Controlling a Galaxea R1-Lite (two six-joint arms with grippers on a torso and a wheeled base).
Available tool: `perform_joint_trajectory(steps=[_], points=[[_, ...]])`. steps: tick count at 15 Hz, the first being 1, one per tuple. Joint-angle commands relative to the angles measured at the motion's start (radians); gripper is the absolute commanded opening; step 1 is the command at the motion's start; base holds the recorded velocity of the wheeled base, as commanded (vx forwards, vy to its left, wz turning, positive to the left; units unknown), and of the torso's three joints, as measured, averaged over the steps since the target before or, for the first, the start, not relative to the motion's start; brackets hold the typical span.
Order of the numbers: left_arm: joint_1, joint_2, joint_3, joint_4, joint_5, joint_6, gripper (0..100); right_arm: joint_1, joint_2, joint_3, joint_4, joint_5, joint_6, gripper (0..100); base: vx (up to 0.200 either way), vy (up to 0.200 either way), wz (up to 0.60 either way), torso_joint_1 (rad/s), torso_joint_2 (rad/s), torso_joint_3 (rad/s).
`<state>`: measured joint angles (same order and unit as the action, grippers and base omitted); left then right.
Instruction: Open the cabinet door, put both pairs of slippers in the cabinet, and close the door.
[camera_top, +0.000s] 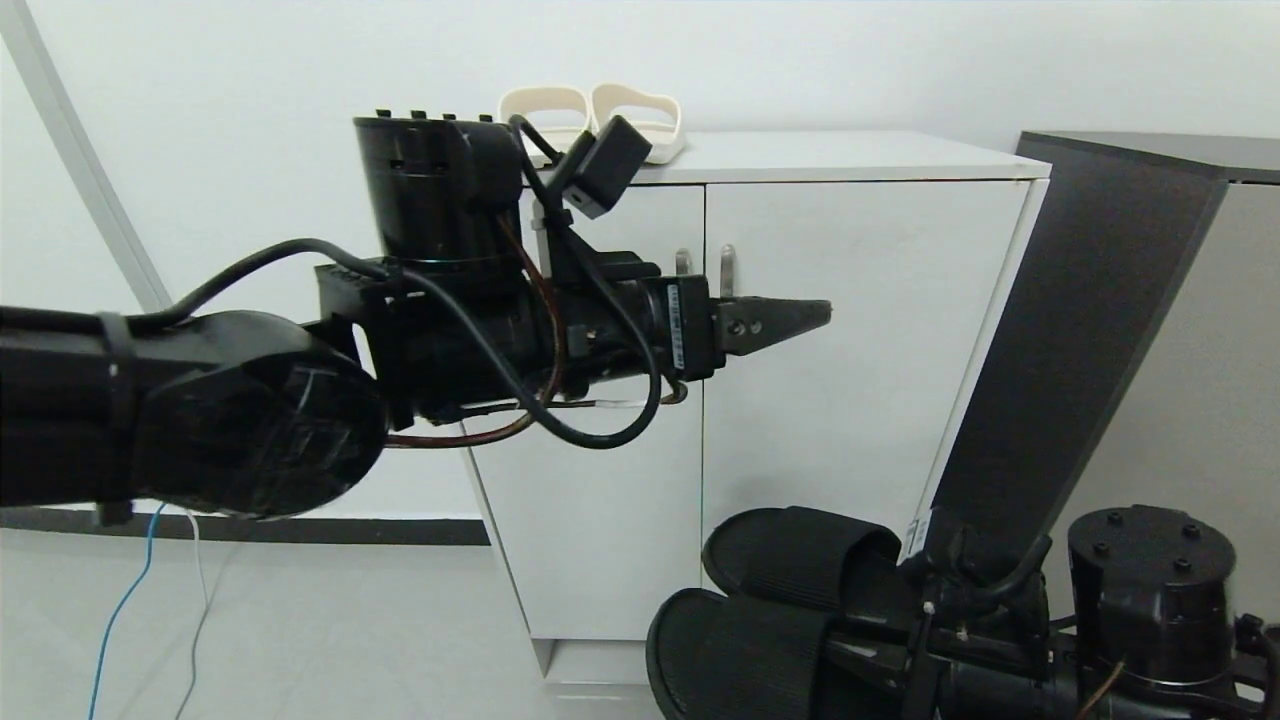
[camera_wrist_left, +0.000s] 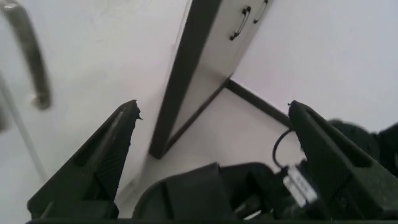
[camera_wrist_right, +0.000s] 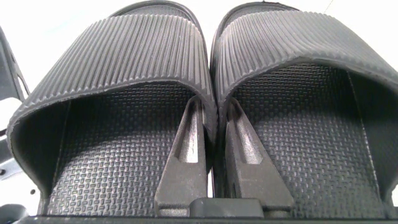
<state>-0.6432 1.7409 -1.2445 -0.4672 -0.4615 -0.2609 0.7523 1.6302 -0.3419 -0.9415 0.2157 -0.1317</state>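
Note:
The white cabinet (camera_top: 850, 330) stands with both doors closed, and two metal handles (camera_top: 727, 270) sit at the seam. My left gripper (camera_top: 790, 318) hovers just in front of those handles. It is open (camera_wrist_left: 212, 107) with nothing between the fingers, and one handle (camera_wrist_left: 28, 56) lies off to its side. A cream pair of slippers (camera_top: 590, 115) rests on the cabinet top. My right gripper (camera_wrist_right: 214, 124) is low in front of the cabinet, shut on the touching inner walls of a black pair of slippers (camera_top: 780, 590) (camera_wrist_right: 149, 74), one finger inside each.
A dark grey cabinet (camera_top: 1090, 340) stands close on the right of the white one, its side panel (camera_wrist_left: 186, 74) running down to the floor. Blue and grey cables (camera_top: 130, 590) trail over the pale floor at the left. A white wall is behind.

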Motion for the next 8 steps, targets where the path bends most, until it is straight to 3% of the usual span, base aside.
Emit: perform_joint_trajectory(steps=[1, 4, 8], points=[[0.004, 0.095, -0.078, -0.001, -0.008, -0.046, 100, -0.002, -0.001, 0.0, 0.0, 0.001, 0.0, 0, 0.0, 0.0, 0.0, 0.0, 0.0, 0.0], [0.031, 0.12, -0.122, 0.001, -0.028, -0.135, 100, -0.008, 0.003, 0.0, 0.0, -0.001, 0.0, 0, 0.0, 0.0, 0.0, 0.0, 0.0, 0.0], [0.065, 0.143, -0.161, 0.002, 0.012, -0.135, 100, -0.01, 0.005, 0.0, 0.0, -0.003, -0.003, 0, 0.0, 0.0, 0.0, 0.0, 0.0, 0.0]])
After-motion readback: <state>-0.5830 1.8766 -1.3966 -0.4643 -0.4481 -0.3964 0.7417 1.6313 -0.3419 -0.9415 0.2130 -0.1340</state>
